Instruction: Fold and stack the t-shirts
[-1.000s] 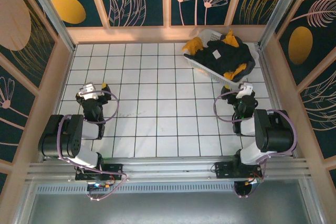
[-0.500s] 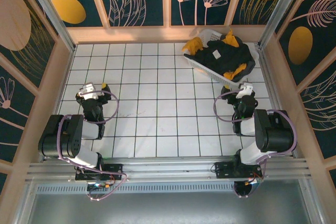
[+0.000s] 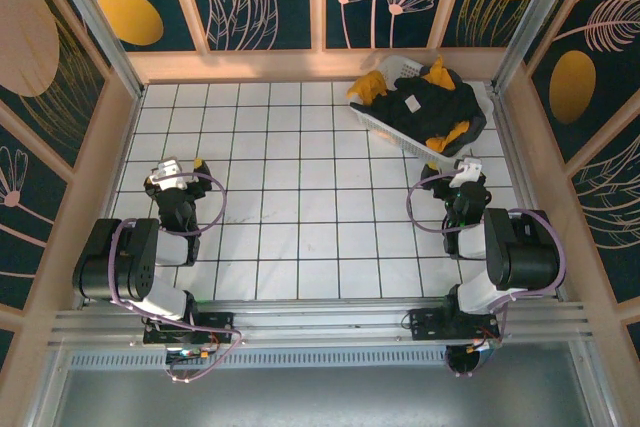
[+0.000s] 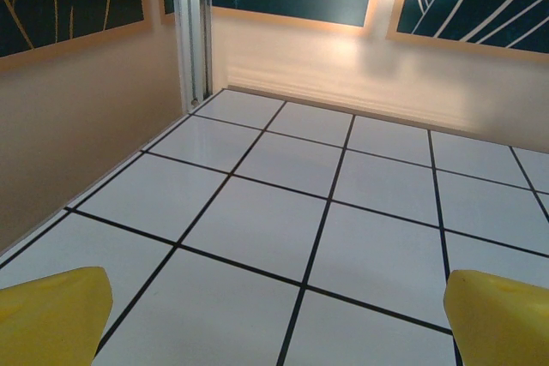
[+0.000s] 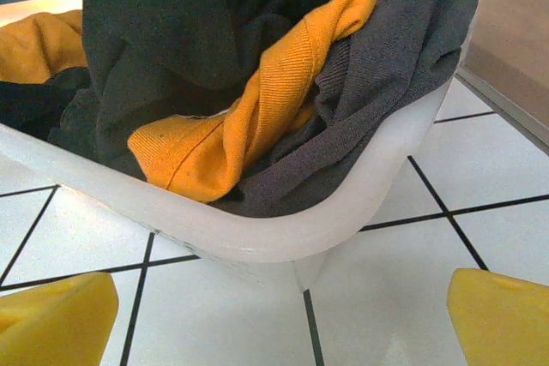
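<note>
Left claw at about 9 o'clock over the bare white-tiled table, jaws spread wide, nothing between its yellow pads. Right claw at about 3 o'clock, jaws equally wide and empty, facing the rounded near corner of the white basket just beyond it, apart from it. Basket sits askew at 1 o'clock, near the far wall. Heaped inside, unfolded: black t-shirt uppermost, its small white neck label face up, print too small to read. Mustard-yellow t-shirts poke out at the basket's 10 o'clock end, along the far rim and at its 4 o'clock side, one fold wedged between dark cloth.
</note>
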Controlling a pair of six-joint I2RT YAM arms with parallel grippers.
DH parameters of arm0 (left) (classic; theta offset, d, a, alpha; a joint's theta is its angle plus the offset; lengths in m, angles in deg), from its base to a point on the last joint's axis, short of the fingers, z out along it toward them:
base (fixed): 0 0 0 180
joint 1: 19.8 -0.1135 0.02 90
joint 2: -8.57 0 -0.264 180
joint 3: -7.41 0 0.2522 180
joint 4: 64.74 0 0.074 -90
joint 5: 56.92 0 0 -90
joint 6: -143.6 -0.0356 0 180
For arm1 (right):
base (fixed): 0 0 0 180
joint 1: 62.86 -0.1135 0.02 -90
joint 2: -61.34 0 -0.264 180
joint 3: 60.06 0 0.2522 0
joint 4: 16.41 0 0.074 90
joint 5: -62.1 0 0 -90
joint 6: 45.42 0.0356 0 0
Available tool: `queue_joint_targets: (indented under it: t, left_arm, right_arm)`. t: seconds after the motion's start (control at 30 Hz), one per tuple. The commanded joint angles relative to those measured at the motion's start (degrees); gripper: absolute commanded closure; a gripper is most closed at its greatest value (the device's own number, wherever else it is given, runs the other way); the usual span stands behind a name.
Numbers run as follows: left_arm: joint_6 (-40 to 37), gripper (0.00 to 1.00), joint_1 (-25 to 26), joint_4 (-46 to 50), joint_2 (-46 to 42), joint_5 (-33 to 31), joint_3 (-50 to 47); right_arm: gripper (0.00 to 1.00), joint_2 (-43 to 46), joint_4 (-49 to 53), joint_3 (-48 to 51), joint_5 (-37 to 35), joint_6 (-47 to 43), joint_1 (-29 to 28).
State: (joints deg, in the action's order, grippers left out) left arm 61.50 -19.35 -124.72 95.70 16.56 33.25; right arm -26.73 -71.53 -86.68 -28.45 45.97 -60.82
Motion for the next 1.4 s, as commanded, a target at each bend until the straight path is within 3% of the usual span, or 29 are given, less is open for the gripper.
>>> queue_joint_targets:
  t: [0.0,0.07,0.13,0.27,0.3,0.37,0.4,0.43,0.47,0.5,0.57,0.73,0.9,1.17,1.23,1.37]
  left_arm:
    - [-0.6,0.01,0.3,4.0,-4.8,0.0,1.3]
    - [-0.8,0.01,0.3,15.9,-11.0,-0.4,5.3]
    - [3.2,0.01,0.3,16.7,-17.1,-2.0,6.2]
    - [4.3,0.01,1.0,28.6,-21.8,-2.6,18.2]
    - [5.2,0.01,1.0,31.9,-21.8,-2.5,22.3]
    - [16.0,0.01,1.0,44.7,-20.3,-5.3,32.7]
    - [24.3,0.01,1.0,59.3,-18.8,-7.1,40.3]
    - [29.8,0.01,1.0,71.1,-17.1,-7.7,47.5]
    - [33.1,0.01,0.9,75.0,-15.6,-7.4,50.6]
    - [33.3,0.01,0.3,74.0,-14.4,-2.1,51.6]
    - [33.8,0.01,-0.2,73.1,-11.9,8.0,53.8]
    - [36.8,0.01,3.3,82.0,-5.6,17.1,59.7]
    - [34.3,0.06,11.3,87.4,-2.5,20.2,60.7]
    - [37.6,0.12,22.1,83.1,0.6,21.8,57.3]
    - [37.9,0.14,23.8,83.0,2.1,22.0,58.4]
    - [38.2,0.16,25.9,83.1,4.2,21.6,60.2]
  right_arm:
    - [0.01,0.7,-1.6,-0.8,-0.6,-0.3,-0.3]
    - [0.01,6.3,14.3,-6.6,-2.5,0.0,-1.2]
    - [0.01,10.6,28.1,-14.6,-5.4,2.7,-1.6]
    - [0.01,19.5,31.4,-23.2,-9.3,2.4,-4.7]
    - [0.01,20.4,36.2,-28.3,-11.4,7.4,-4.7]
    - [0.01,18.9,57.9,-41.6,-13.6,21.4,-3.1]
    - [0.01,17.0,71.1,-50.4,-15.3,27.1,-2.3]
    - [0.01,14.3,78.1,-55.9,-16.2,32.0,-1.8]
    - [0.02,12.3,80.0,-59.0,-10.3,30.3,-0.3]
    - [0.08,10.1,81.9,-62.1,-4.7,28.1,1.0]
    - [0.22,5.8,89.3,-68.3,-5.0,27.7,0.5]
    - [0.23,-5.7,104.7,-79.5,-9.2,28.4,-2.8]
    - [0.24,-14.9,109.6,-82.8,-6.8,29.6,-3.7]
    - [0.31,-25.2,111.5,-87.3,-4.5,32.2,-4.7]
    - [0.41,-26.3,111.0,-88.3,-4.0,32.7,-4.8]
    - [0.72,-26.3,110.7,-91.2,-4.4,33.1,-5.4]
